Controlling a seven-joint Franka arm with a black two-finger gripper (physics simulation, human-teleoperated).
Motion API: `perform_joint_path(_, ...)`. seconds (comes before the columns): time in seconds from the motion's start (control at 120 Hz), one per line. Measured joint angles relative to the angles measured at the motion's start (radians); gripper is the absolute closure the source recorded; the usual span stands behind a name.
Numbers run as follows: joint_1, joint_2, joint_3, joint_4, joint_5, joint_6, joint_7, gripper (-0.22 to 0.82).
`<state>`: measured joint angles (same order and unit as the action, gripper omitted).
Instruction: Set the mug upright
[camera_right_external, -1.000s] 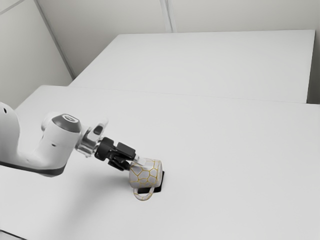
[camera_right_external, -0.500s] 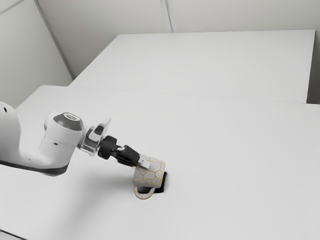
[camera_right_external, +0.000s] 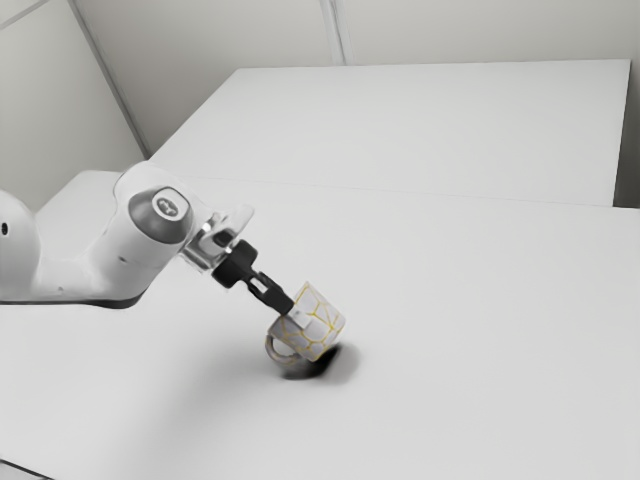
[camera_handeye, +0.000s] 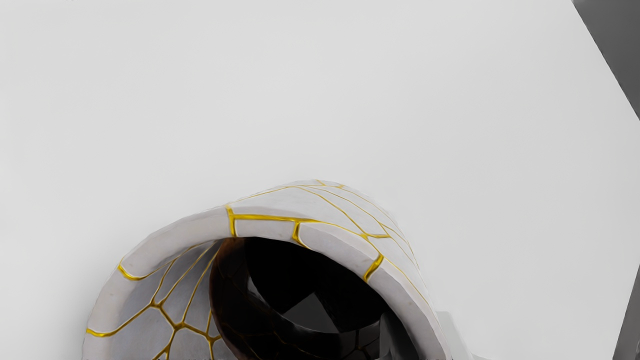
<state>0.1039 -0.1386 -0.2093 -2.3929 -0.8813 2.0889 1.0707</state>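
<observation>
The claw (camera_right_external: 299, 316) is closed on the wall of the mug (camera_right_external: 319, 325), which slants down and away from it over the tabletop (camera_right_external: 480, 300), mouth facing the claw, so righting it likely means swinging the base in beneath that mouth.

White Franka arm (camera_right_external: 85, 270) here, grey joint cap (camera_right_external: 150, 222) (and there's a round emblem (camera_right_external: 168, 208) on it!), dark trim (camera_right_external: 100, 304) running underneath, silvery wrist coupling (camera_right_external: 203, 252), black two-finger gripper (camera_right_external: 299, 316), pale fingertips (camera_right_external: 303, 320).
</observation>
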Motion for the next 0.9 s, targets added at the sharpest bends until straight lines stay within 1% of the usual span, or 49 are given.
perform_joint_path(0.133, 0.002, -0.011, -0.066, 0.034, 0.331, 0.069, -0.073, 0.78)
perform_joint_path(0.225, 0.002, -0.012, -0.088, 0.05, 0.55, 0.106, -0.154, 0.79)
perform_joint_path(0.308, 0.002, -0.009, -0.101, 0.053, 0.675, 0.135, -0.229, 0.79)
perform_joint_path(0.533, 0.003, 0.001, -0.121, 0.047, 0.884, 0.182, -0.431, 0.79)
perform_joint_path(0.783, 0.004, 0.029, -0.122, 0.012, 0.948, 0.222, -0.621, 0.79)
perform_joint_path(0.8, 0.004, 0.031, -0.122, 0.011, 0.949, 0.225, -0.631, 0.77)
perform_joint_path(0.9, 0.003, 0.041, -0.122, 0.009, 0.945, 0.233, -0.679, 0.54)
